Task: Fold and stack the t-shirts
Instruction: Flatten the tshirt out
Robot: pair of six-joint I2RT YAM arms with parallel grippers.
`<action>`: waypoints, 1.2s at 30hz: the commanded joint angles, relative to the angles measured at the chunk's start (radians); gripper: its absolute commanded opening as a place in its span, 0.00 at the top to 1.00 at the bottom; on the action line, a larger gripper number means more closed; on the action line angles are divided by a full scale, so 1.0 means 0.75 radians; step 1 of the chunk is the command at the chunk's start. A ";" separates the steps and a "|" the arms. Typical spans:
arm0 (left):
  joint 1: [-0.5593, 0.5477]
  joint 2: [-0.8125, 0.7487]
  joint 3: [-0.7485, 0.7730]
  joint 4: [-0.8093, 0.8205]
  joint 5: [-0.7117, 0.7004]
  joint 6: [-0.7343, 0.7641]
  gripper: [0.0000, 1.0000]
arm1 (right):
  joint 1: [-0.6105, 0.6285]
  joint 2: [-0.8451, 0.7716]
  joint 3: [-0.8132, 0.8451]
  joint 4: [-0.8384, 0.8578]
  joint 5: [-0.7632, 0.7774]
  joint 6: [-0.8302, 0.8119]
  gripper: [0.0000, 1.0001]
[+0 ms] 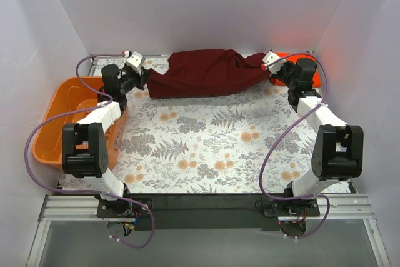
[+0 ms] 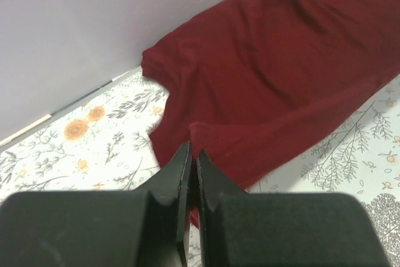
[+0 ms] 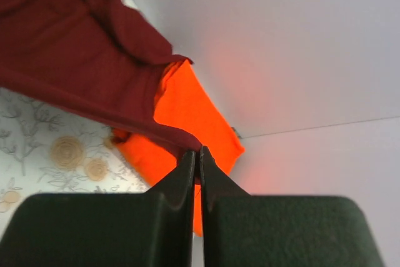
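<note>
The dark maroon t-shirt [image 1: 203, 73] is stretched along the back wall, bunched and folded lengthwise. My left gripper [image 1: 142, 79] is shut on its left edge; the left wrist view shows the maroon t-shirt [image 2: 269, 79] pinched between the closed tips of the left gripper [image 2: 194, 154]. My right gripper [image 1: 272, 70] is shut on its right end, and in the right wrist view the maroon t-shirt's [image 3: 75, 60] hem sits in the right gripper [image 3: 199, 152]. Beneath that end, in the back right corner, lies the folded orange-red t-shirt [image 3: 187, 114], [image 1: 312, 70], largely hidden behind the right arm from above.
An orange plastic basket [image 1: 62, 117] stands on the table's left side by the left arm. White walls close in the back and both sides. The floral tablecloth [image 1: 212, 142] covers the table in front of the shirts.
</note>
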 commanded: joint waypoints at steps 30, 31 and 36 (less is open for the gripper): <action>0.007 -1.127 -0.053 -2.398 0.265 1.449 0.59 | -0.010 -1.247 -0.424 -1.635 -0.135 -0.812 0.26; 0.007 -1.003 -0.002 -2.330 0.286 1.327 0.59 | -0.010 -1.121 -0.365 -1.620 -0.135 -0.709 0.26; 0.005 -0.636 0.176 -1.985 0.293 0.832 0.58 | -0.012 -0.622 -0.078 -1.624 -0.149 -0.297 0.42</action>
